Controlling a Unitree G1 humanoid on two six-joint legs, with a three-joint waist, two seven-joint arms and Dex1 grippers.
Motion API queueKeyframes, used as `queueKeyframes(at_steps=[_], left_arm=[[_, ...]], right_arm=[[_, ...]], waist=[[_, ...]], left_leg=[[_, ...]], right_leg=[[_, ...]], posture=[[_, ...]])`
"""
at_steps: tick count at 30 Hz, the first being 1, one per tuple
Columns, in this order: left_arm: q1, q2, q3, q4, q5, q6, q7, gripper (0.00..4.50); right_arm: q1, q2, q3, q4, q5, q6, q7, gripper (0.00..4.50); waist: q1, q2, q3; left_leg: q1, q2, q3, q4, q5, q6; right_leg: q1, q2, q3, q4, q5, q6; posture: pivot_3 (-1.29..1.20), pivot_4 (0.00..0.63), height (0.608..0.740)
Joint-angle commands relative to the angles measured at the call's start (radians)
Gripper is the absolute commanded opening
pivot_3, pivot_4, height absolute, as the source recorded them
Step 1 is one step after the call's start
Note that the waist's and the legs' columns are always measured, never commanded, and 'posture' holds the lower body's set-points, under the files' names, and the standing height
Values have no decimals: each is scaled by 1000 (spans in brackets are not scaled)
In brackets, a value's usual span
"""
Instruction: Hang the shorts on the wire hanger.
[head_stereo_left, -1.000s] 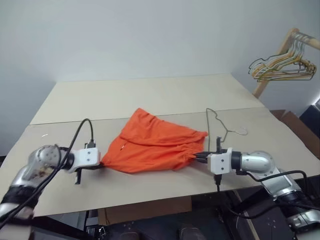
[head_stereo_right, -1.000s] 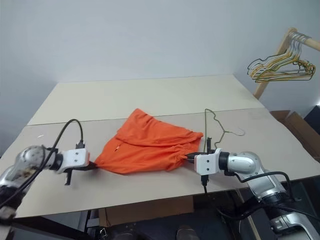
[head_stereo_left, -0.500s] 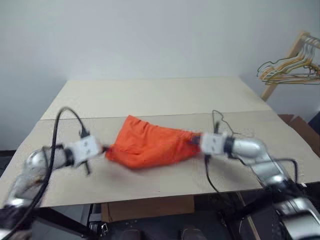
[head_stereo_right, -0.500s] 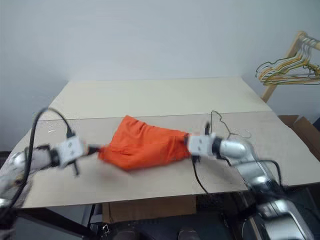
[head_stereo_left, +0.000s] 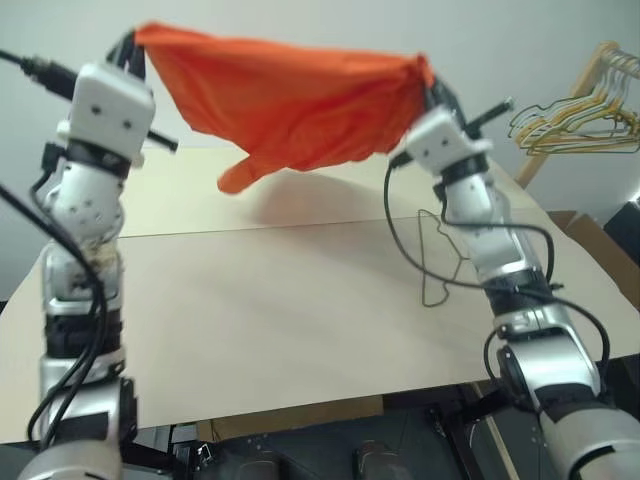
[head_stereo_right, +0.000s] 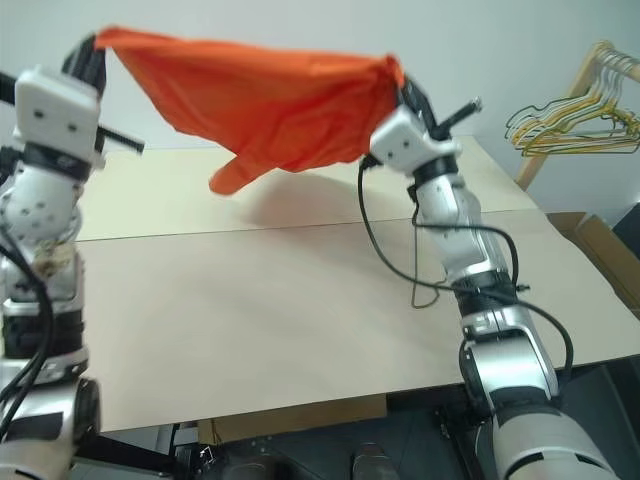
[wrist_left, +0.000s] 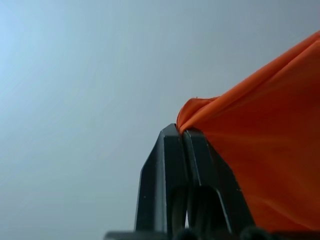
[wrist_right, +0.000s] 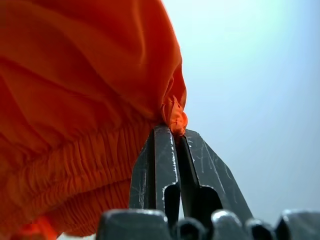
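We hold the shorts (head_stereo_left: 290, 95) up high over the desk (head_stereo_left: 250, 310). Our left tool (wrist_left: 183, 134) pinches one end, our right tool (wrist_right: 172, 131) the other. The wire hanger (head_stereo_left: 436, 262) lies on the desk.

shorts (wrist_right: 85, 100) waistband between closed jaws

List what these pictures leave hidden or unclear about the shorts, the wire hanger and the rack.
- Wire hanger: in the head views the right arm crosses it, hiding its right part.
- Shorts: the far side and the leg openings are hidden by their own folds.
- Rack: cut off by the right edge in the head views; its hangers overlap too much to count.
- Left hand and right hand: the jaws cover the bit of cloth between them.
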Motion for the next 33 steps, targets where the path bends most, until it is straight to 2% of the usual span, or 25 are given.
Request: queueKeyframes(at_steps=[1,6,10,16,21,26,27,33], left_arm=[[173,63,5,-89,-74,-17,-165,45],[432,135,-2,-208,-188,39,-379,45],[663,248,-12,-274,-214,74,-563,45],[850,380,1,-329,-161,123,-695,45],[952,445,39,-394,-156,204,-781,45],[1044,502,101,-416,-107,258,-857,45],[1056,504,109,-416,-101,268,-864,45],[1072,483,108,-432,-81,280,-871,45]], right_arm=[[115,-42,76,-47,22,-92,177,0],[236,-78,186,-8,-21,-252,301,0],[286,-125,263,44,-38,-376,408,0],[329,-257,312,-52,103,-484,693,0],[347,-342,329,-109,201,-534,858,0],[346,-353,333,-121,271,-543,965,0],[347,-353,333,-122,280,-546,982,0],[351,-359,333,-121,299,-573,1065,0]], waist=[[-8,1,0],[-18,0,1],[-16,1,1],[-4,0,2],[4,0,2],[9,-1,3],[11,-1,3],[20,-1,3]], left_leg=[[4,1,0,0,-3,5],[13,2,2,4,-3,10],[26,3,3,1,-3,10],[29,3,4,2,-4,12],[32,4,5,1,-5,12],[41,5,8,-1,-5,13],[43,5,8,-1,-5,13],[44,6,8,-1,-6,14]], right_leg=[[6,1,-1,-3,0,0],[13,1,0,-3,2,0],[23,3,1,-3,0,-1],[29,1,1,-4,-2,-1],[31,1,1,-4,-2,-1],[37,1,1,-4,-6,-5],[39,1,1,-4,-10,-10],[42,0,1,-4,-12,-10]], posture=[[30,0,740],[21,0,740],[27,0,740],[34,0,740],[34,0,740],[44,0,740],[47,0,740],[54,0,740]])
